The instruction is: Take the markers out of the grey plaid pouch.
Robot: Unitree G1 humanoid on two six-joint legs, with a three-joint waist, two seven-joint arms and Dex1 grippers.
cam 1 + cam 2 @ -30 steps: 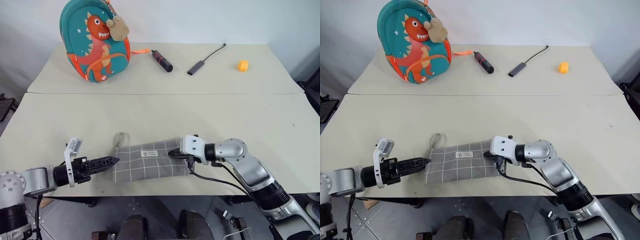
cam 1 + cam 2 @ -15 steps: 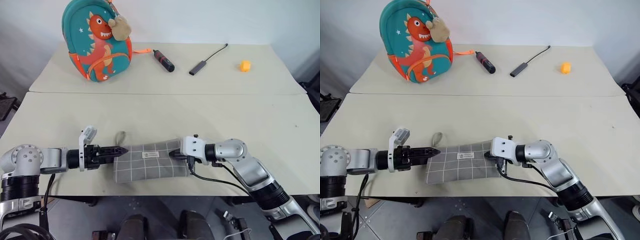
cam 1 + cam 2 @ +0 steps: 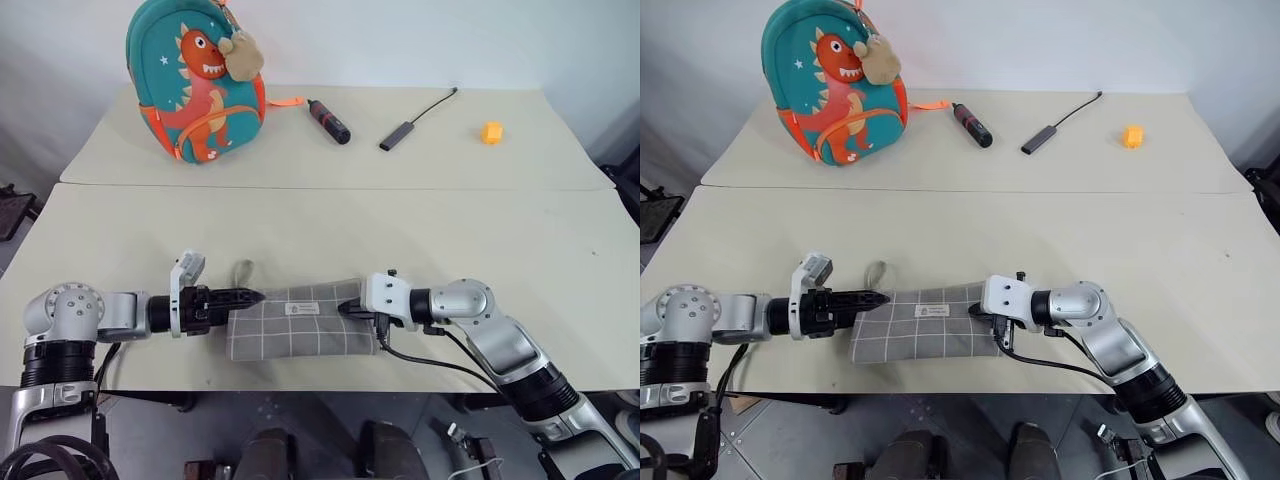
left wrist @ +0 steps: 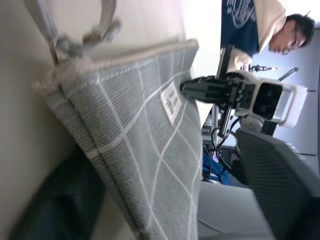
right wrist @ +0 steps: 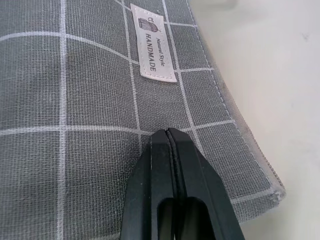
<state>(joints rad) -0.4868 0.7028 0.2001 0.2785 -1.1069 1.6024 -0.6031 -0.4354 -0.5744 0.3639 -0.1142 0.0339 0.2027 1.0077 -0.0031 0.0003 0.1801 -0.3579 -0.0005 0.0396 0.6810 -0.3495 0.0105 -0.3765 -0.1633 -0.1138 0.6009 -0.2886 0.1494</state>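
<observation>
While the right gripper (image 5: 167, 131), pressed together, rests on the grey plaid pouch (image 3: 300, 322) labelled "HANDMADE", the left gripper (image 3: 250, 296), aperture indeterminate, meets its opposite end, well nearer than the dinosaur backpack (image 3: 195, 80).

Grey plaid pouch (image 3: 925, 323) (zipped) between both claws

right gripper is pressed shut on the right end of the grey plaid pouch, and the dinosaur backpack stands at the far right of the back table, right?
Not quite. The dinosaur backpack stands at the far left of the back table, as the left eye view shows. The rest holds: the right gripper is shut against the right end of the grey plaid pouch.
</observation>
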